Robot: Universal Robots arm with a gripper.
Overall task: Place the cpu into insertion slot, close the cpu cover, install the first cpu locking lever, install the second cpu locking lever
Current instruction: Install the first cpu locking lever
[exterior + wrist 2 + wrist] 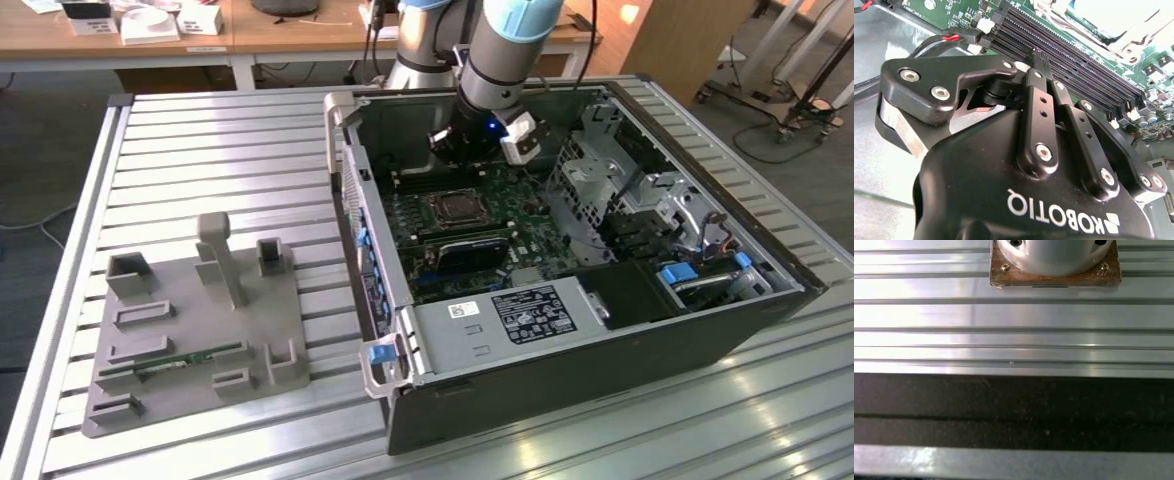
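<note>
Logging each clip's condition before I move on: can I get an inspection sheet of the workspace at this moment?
Surface: slatted aluminium table.
Job's things: insertion slot on the green board inside the open computer case; cannot tell whether the cpu is seated.
Clutter: grey fixture block holding a green memory stick.
Grippers: claw hangs inside the case over the board, by the memory slots; fingers together, nothing seen held.
Cables: black lead with a red tag at the board's edge.
Surroundings: wooden desks with boxes behind the table.
</note>
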